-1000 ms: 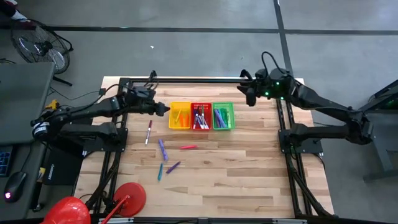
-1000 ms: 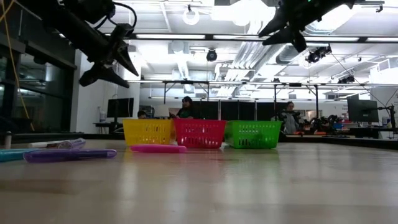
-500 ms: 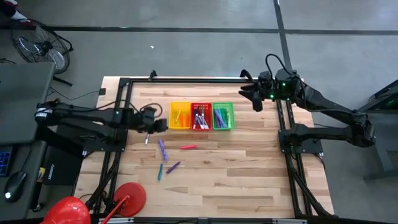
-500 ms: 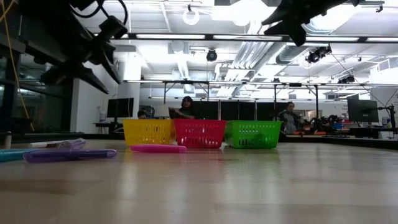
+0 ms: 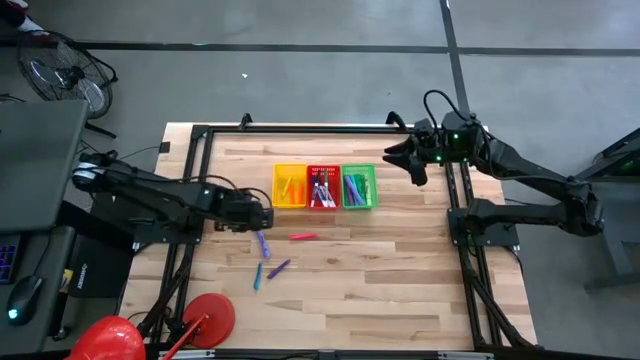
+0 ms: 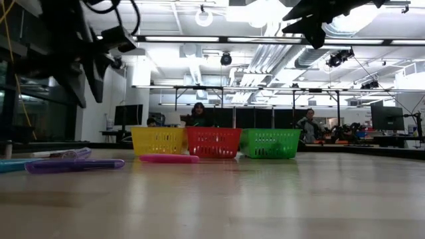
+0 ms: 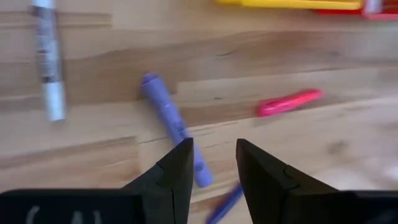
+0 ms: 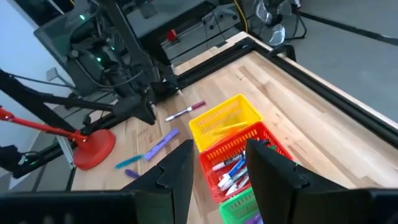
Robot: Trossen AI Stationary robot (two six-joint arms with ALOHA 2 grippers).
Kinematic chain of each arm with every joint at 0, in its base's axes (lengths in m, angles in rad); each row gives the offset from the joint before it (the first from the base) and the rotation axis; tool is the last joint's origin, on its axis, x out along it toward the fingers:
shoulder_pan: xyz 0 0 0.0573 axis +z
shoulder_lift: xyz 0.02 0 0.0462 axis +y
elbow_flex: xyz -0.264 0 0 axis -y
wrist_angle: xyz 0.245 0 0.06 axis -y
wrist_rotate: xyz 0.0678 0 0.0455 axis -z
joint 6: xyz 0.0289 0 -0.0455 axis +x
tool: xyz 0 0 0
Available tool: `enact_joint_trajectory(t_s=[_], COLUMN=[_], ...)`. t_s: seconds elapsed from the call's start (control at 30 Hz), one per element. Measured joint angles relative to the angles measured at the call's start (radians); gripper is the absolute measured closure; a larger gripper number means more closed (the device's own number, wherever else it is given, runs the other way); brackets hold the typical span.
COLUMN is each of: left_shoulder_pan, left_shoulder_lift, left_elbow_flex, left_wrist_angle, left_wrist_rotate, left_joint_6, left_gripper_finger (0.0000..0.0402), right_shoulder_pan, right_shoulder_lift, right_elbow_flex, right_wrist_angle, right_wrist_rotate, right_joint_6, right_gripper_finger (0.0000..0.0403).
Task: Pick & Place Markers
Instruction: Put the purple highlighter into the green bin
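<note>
Bare table [image 5: 380,280] lies open right of the loose markers [image 5: 268,255]; three baskets [image 5: 324,187] block behind them.

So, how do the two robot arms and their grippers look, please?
Both arms are dark, nearly black, built of slim tube-like segments with thicker joints. The left arm has a white band near its base, and the right arm shows small green lights and a looping black cable near its wrist. The left gripper and right gripper each have two flat, dark, wedge-shaped fingers.
</note>
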Motion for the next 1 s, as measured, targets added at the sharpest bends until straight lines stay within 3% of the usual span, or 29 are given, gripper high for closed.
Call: enact_joint_trajectory(t_s=[0.13,0.27,0.5,0.73,1.0], left_shoulder_pan=[0.002,0.002,0.002,0.002,0.003], left_shoulder_lift=[0.121,0.230,0.367,0.452,0.501], left_elbow_flex=[0.144,0.226,0.239,0.239,0.239], left_wrist_angle=[-0.176,-0.240,-0.173,-0.137,-0.142], left_wrist_rotate=[0.032,0.093,0.201,0.209,0.238], left_joint_6=[-0.013,-0.036,-0.046,-0.101,-0.217], left_gripper_finger=[0.0283,0.0278,0.0217,0.0136,0.0125], right_shoulder_pan=[0.020,0.042,0.073,0.098,0.131], right_shoulder_lift=[0.000,0.000,0.000,0.000,0.000], right_elbow_flex=[0.000,0.000,0.000,0.000,0.000], right_wrist_angle=[-0.009,-0.028,-0.042,-0.047,-0.062], right_wrist_rotate=[-0.002,-0.002,0.000,0.000,0.000], right_joint_6=[0.000,-0.018,-0.037,-0.044,-0.044], right_gripper_finger=[0.0269,0.0269,0.0269,0.0269,0.0269])
